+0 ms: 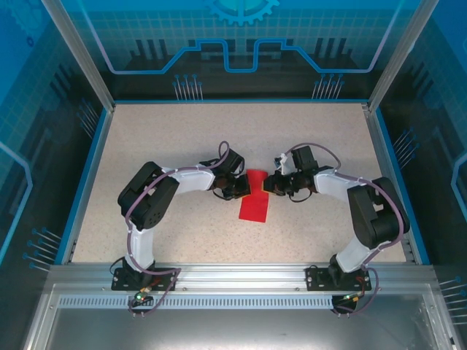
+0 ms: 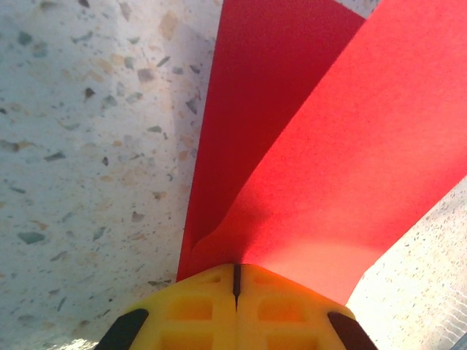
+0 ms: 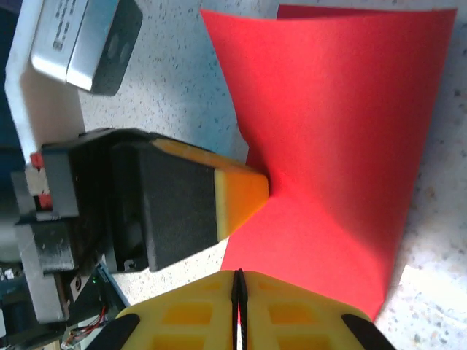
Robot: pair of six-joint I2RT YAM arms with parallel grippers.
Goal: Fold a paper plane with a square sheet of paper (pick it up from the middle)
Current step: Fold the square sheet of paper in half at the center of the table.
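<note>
Left gripper (image 2: 236,270), right gripper (image 3: 238,277) — only the left pinches the paper (image 1: 254,208) (folded over).

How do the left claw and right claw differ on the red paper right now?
The left claw sits at the left of the square sheet of paper, the right claw at its right. The sheet bunches to a point at the left claw's tip, but looks broader at the right claw. Only the left is shut on it, the two facing each other.
</note>
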